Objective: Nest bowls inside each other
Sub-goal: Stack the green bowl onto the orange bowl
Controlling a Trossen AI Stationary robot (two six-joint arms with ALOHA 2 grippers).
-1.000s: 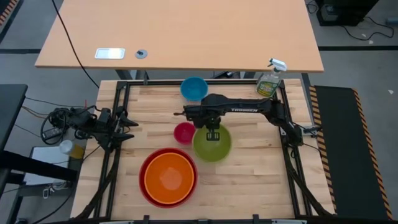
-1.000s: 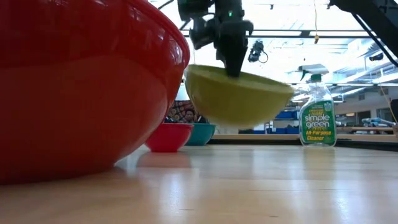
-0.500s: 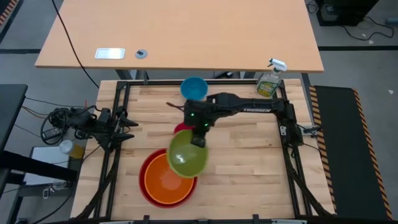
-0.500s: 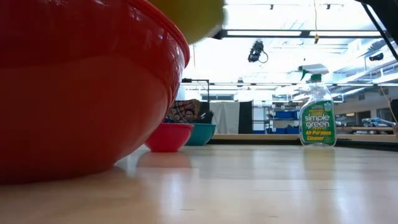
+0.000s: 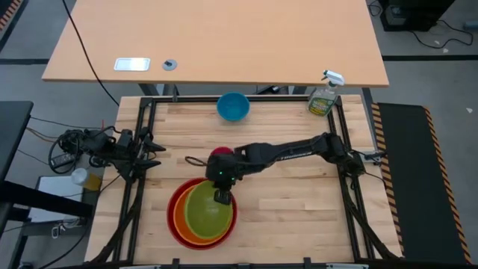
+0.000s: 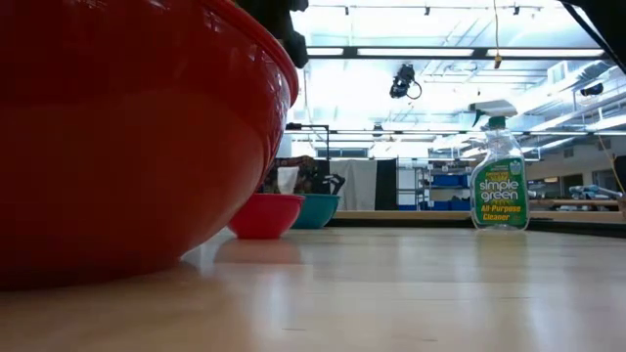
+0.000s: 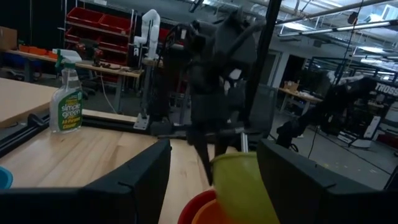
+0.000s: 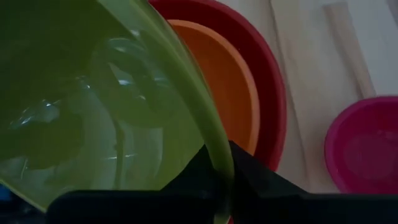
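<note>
Lime green bowl [image 5: 205, 214] moved over orange bowl [image 5: 181, 218], mouth up.

wooden table [image 5: 299, 198] carries red bowl [image 5: 173, 213], pink bowl [image 5: 216, 153], blue bowl [image 5: 233, 107], spray bottle [image 5: 323, 99].

Robotics lab, red parts bins [image 7: 102, 18], white robot arm [image 7: 149, 28], workbenches

Under right gripper [image 5: 222, 196]: blocked by lime green bowl [image 5: 205, 214], pinched at its rim, over orange bowl [image 5: 179, 218] and red bowl [image 5: 171, 206].
Just behind: magenta-pink bowl [image 5: 219, 152].
Farther behind: blue bowl [image 5: 233, 106]; spray bottle [image 5: 323, 99] at far corner.
Toward right edge: bare tabletop [image 5: 299, 202], free passage.
</note>
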